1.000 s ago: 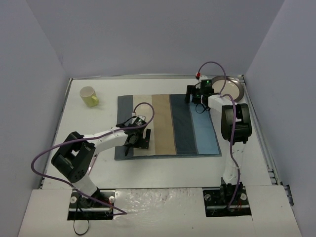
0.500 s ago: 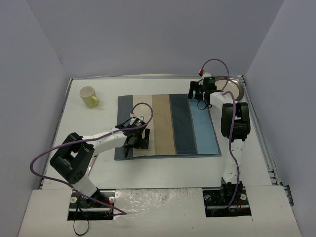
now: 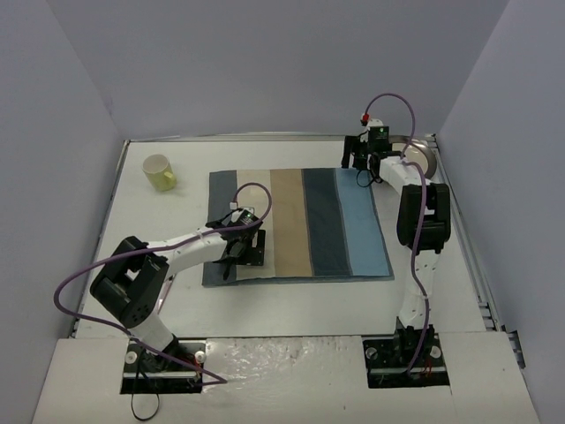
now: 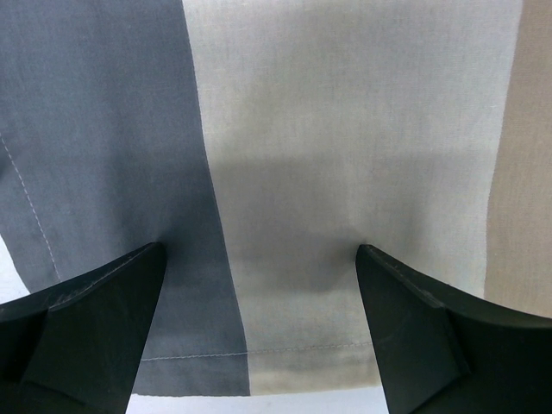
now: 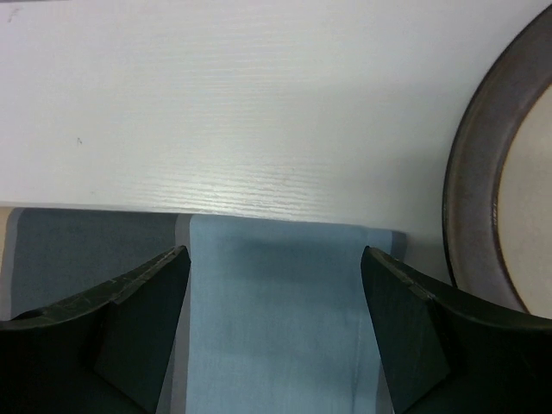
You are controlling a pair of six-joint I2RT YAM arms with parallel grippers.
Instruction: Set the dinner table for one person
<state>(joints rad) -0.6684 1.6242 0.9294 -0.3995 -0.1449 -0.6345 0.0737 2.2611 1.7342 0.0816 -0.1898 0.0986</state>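
Just right of the right gripper [image 3: 356, 163], fingers spread wide, lies the plate [image 3: 422, 157], upper right, well apart from the even wider open left gripper [image 3: 240, 258].

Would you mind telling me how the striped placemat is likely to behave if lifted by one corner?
The placemat is thin hemmed cloth, so it would probably droop and fold rather than stay flat. On the smooth table, it likely slides or bunches when pushed.

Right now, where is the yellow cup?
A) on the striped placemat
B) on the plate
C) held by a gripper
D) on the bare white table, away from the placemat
D: the yellow cup stands on the bare dinner table, apart from the striped placemat.
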